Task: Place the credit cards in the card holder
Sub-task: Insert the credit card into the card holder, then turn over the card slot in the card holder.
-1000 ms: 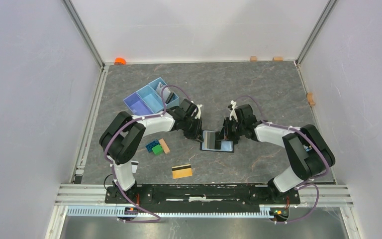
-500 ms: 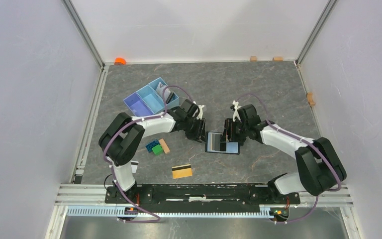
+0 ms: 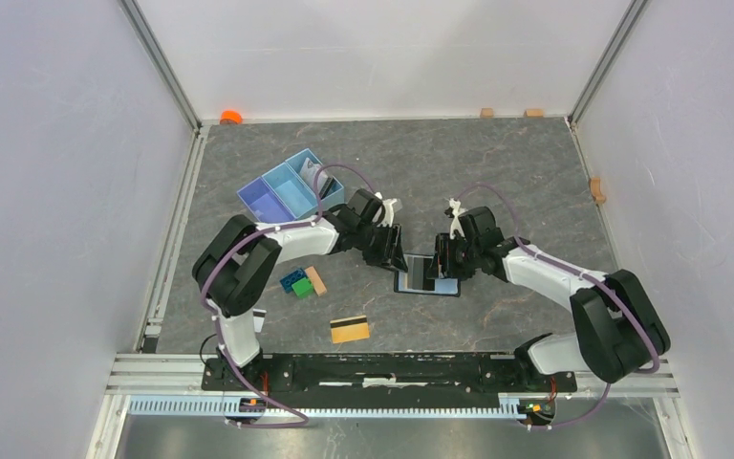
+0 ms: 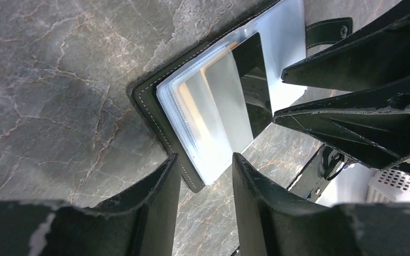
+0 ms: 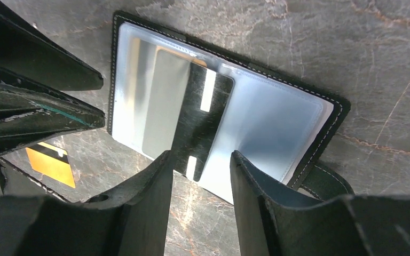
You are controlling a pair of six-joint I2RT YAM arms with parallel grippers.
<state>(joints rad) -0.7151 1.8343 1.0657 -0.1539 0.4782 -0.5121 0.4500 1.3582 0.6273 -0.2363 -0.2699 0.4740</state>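
The card holder (image 3: pixel 432 285) lies open and flat near the middle of the worktop (image 3: pixel 497 182), light lining up, with its snap tab (image 5: pixel 326 184) sticking out past one edge. Under the clear sleeve of its left half sits a pale card with a dark stripe (image 5: pixel 184 114). The left hand (image 4: pixel 203 178) hovers at the holder's left edge, fingers apart and clamped on nothing. The right hand (image 5: pixel 198 170) hovers over its far side, fingers also apart and empty. A gold card (image 3: pixel 350 329) lies well apart to the near left. Further left are green and blue bricks (image 3: pixel 296 284) just beside a wooden block (image 3: pixel 317 280), and beyond them, far left, a blue tray (image 3: pixel 291 186)
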